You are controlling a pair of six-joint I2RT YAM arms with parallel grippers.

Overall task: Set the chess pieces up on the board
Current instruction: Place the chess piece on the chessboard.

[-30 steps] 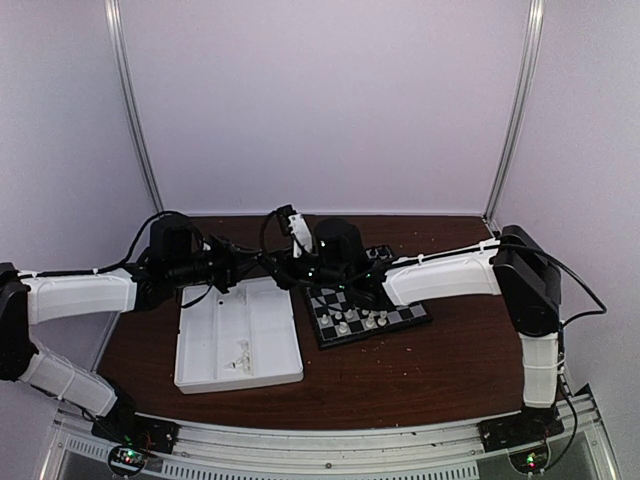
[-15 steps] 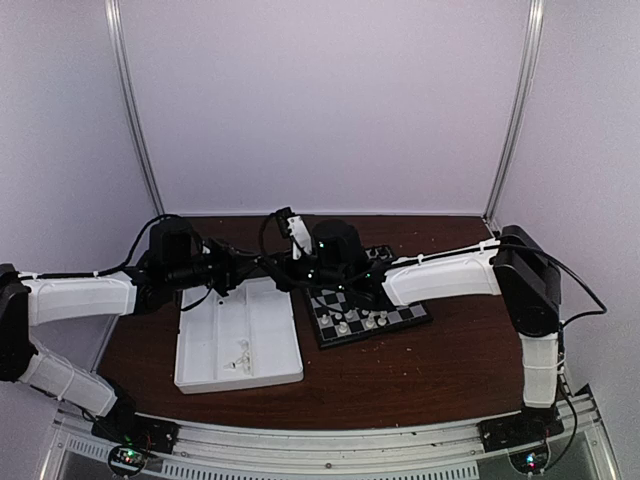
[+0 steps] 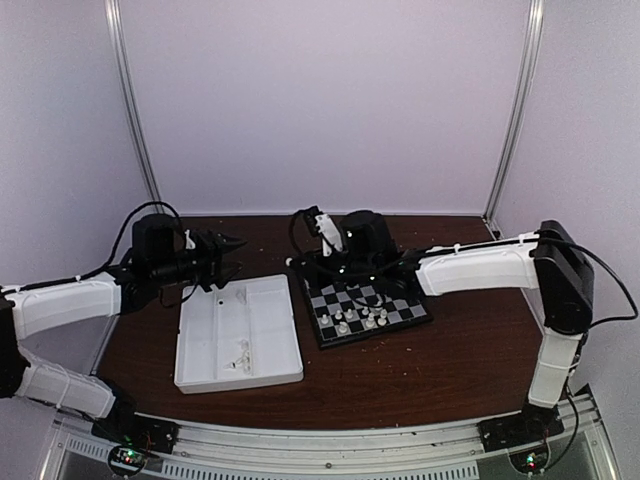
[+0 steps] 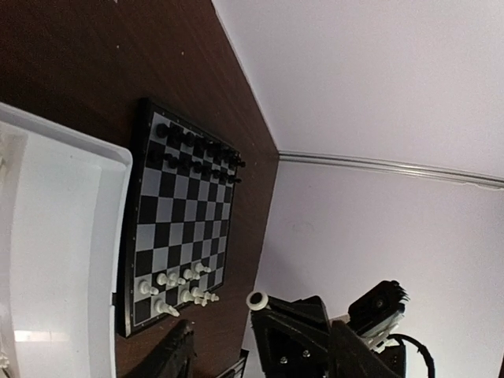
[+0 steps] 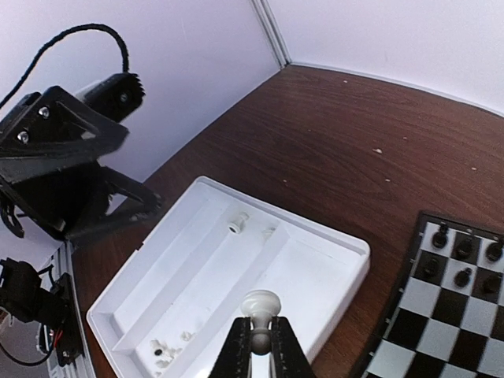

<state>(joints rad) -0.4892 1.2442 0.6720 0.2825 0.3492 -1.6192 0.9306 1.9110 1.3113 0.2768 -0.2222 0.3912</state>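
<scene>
**Arms parted; right arm holds a piece**

Compared with 1.0 s ago, the grippers no longer meet over the tray's far edge. The left gripper (image 3: pixel 228 248) has moved slightly left, beyond the far edge of the tray (image 3: pixel 240 381). Its jaws are apart with nothing between them. The right gripper (image 5: pixel 258 332) has shifted right, toward the far edge of the board (image 3: pixel 400 305). Its jaws are clamped on one white piece (image 5: pixel 260 303), base outward, over the tray in the wrist view.

The board lies on the desk (image 3: pixel 430 372), just right of the tray. White men (image 3: pixel 360 320) partly fill its two near rows, and black men (image 4: pixel 197 150) stand in the far two. Loose pieces (image 3: pixel 240 355) lie at the tray's near end.
</scene>
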